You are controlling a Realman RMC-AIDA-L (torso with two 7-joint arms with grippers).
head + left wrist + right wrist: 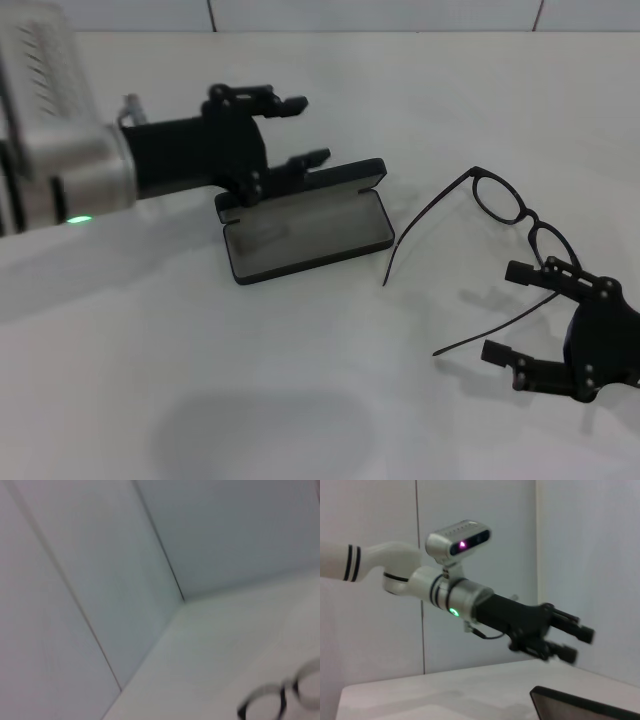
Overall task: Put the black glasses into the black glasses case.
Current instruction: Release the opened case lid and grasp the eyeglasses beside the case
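Observation:
The black glasses case (305, 235) lies open on the white table, grey lining up, with its lid (300, 183) tilted back. My left gripper (305, 130) is open and hovers just behind and above the lid. It also shows in the right wrist view (570, 642), above the case's edge (585, 707). The black glasses (515, 208) lie unfolded to the right of the case, temple arms pointing toward me. They show blurred in the left wrist view (270, 702). My right gripper (503, 312) is open at the near right, beside the lenses, with one temple arm on the table below its fingers.
The white table (200, 380) ends at a tiled wall (400, 12) along the back. Nothing else stands on the table. The left arm's silver forearm (60, 130) reaches in from the left edge.

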